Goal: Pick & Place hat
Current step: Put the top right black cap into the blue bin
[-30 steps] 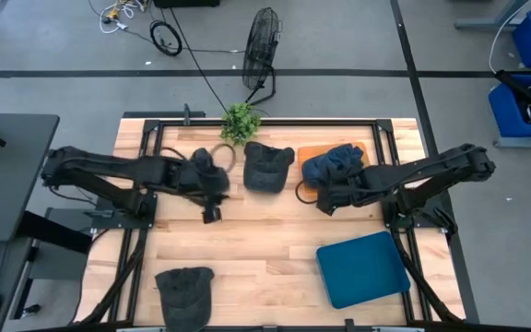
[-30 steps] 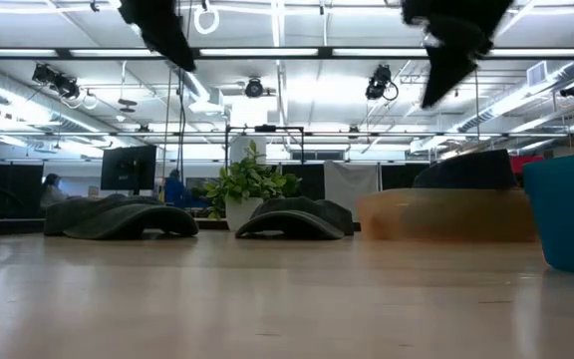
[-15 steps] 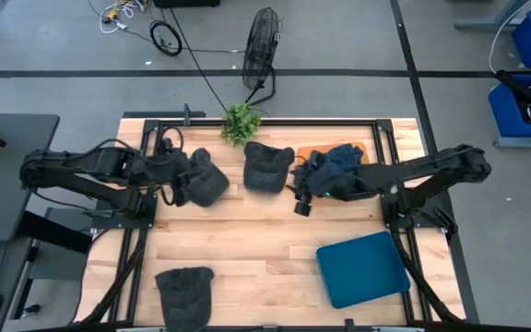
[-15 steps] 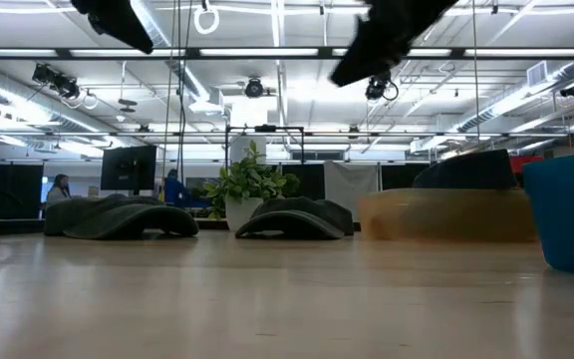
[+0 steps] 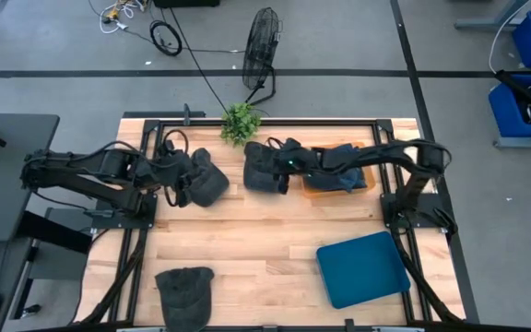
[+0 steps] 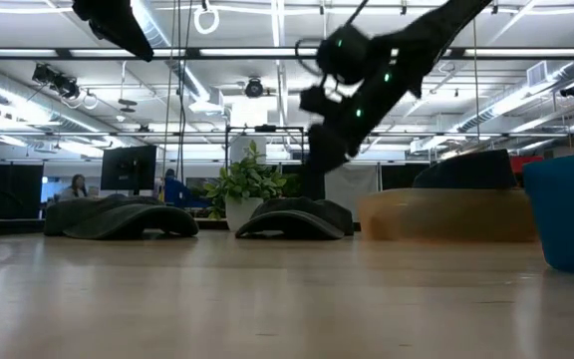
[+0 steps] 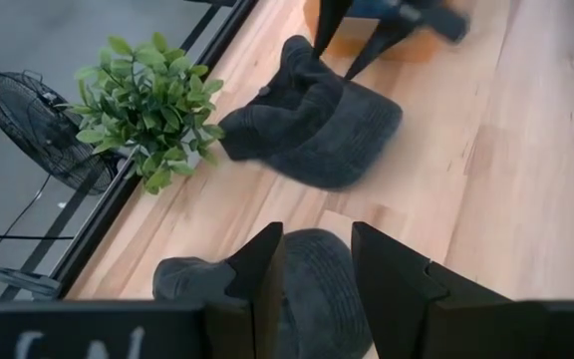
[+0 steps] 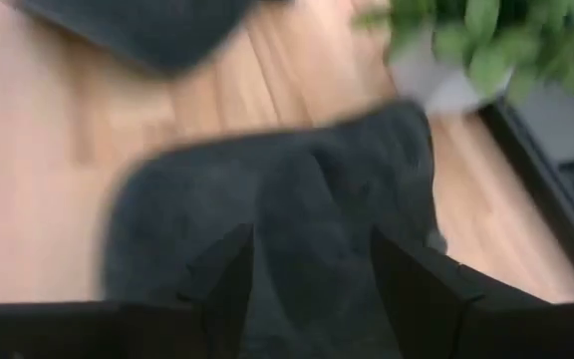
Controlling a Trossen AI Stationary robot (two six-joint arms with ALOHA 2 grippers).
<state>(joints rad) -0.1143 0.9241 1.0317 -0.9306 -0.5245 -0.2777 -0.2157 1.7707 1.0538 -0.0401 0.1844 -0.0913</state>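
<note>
Several dark caps are on the table. The middle hat (image 5: 264, 175) (image 6: 293, 218) lies crown up near the plant. The left hat (image 5: 208, 182) (image 7: 317, 304) lies beside it. My right gripper (image 5: 277, 168) (image 8: 312, 267) is open, reaching across from the table's right, low over the middle hat (image 8: 297, 199). In the low view it (image 6: 314, 189) stands just above that hat's crown. My left gripper (image 5: 188, 184) (image 7: 312, 274) is open and hovers high above the left hat. My right gripper comes at the middle hat's crown (image 8: 287, 219) slanting down from the table's right, its open fingers on either side of the crown. Blur hides whether they touch the cloth. The hat lies flat on the table.
An orange tray (image 5: 313, 189) with a dark blue hat (image 5: 341, 157) sits right of the middle hat. A potted plant (image 5: 240, 120) stands at the far edge. A blue open bin stands near right, and another cap (image 5: 184, 288) near left.
My right gripper has swung from beside the orange tray toward the table's left and come down over the middle hat. My left gripper drew back toward the table's left, then held still. The hats have stayed in place.
</note>
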